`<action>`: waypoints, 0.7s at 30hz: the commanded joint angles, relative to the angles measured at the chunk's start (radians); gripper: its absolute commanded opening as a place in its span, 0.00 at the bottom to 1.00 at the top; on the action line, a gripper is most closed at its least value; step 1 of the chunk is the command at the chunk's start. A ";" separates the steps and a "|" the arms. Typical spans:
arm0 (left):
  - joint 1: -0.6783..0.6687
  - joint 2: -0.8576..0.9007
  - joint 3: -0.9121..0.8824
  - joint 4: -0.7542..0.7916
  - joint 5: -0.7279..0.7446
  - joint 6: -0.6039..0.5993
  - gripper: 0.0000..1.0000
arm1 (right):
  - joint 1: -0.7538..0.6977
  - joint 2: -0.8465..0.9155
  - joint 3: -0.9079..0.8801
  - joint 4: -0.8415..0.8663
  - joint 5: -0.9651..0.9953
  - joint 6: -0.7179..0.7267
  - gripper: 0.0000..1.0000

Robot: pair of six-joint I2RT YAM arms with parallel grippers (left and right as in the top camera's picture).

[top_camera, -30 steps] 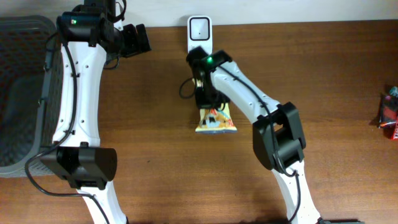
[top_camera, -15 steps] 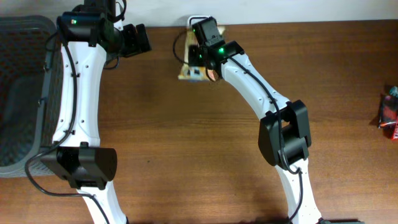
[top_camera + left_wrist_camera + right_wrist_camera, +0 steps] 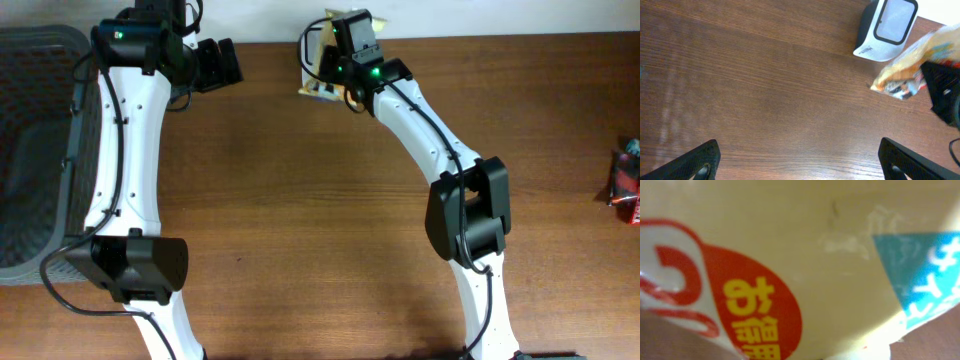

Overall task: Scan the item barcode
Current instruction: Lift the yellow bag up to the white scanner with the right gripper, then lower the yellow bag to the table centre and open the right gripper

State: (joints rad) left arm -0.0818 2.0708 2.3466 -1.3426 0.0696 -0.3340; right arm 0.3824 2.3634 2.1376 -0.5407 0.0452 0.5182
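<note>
A yellow snack packet (image 3: pixel 317 90) hangs at the back of the table, held right over the white barcode scanner (image 3: pixel 887 27). My right gripper (image 3: pixel 338 80) is shut on the snack packet. Seen from the left wrist, the packet (image 3: pixel 910 70) sits just to the right of the scanner, blurred. The right wrist view is filled by the packet (image 3: pixel 790 255) with its red and blue print, and the fingers are hidden there. From overhead the right arm covers most of the scanner. My left gripper (image 3: pixel 225 62) waits open at the back left, with only bare wood between its fingers (image 3: pixel 702 160).
A grey mesh basket (image 3: pixel 30 150) stands at the table's left edge. A red packaged item (image 3: pixel 625 185) lies at the far right edge.
The right arm carried the packet from the middle of the table back to the scanner at the rear edge. The left arm has stayed where it was.
</note>
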 commanded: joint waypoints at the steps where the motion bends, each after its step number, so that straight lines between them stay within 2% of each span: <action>1: 0.006 -0.009 0.000 -0.002 -0.011 -0.007 0.99 | 0.002 -0.007 0.022 -0.155 -0.019 0.015 0.04; 4: 0.006 -0.009 0.001 -0.001 -0.011 -0.007 0.99 | 0.002 -0.024 0.022 -0.319 -0.024 0.015 0.04; 8: 0.006 -0.009 0.000 -0.002 -0.011 -0.006 0.99 | 0.002 -0.063 0.023 -0.555 -0.127 0.000 0.04; 10: 0.006 -0.009 0.000 -0.001 -0.011 -0.006 0.99 | 0.003 -0.070 0.023 -0.680 -0.246 -0.103 0.04; 11: 0.006 -0.009 0.000 -0.002 -0.011 -0.006 0.99 | 0.004 -0.070 0.023 -0.734 -0.291 -0.144 0.08; 16: 0.006 -0.009 0.001 -0.002 -0.011 -0.006 0.99 | 0.009 -0.068 0.023 -0.908 -0.293 -0.227 0.80; 17: 0.006 -0.009 0.001 -0.002 -0.011 -0.006 0.99 | 0.009 -0.068 0.023 -0.945 -0.294 -0.235 0.84; 21: 0.006 -0.009 0.000 -0.002 -0.011 -0.006 0.99 | 0.031 -0.069 0.023 -1.062 -0.300 -0.351 0.84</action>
State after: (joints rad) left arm -0.0818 2.0708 2.3466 -1.3430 0.0696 -0.3340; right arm 0.3878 2.3459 2.1429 -1.5513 -0.2367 0.2714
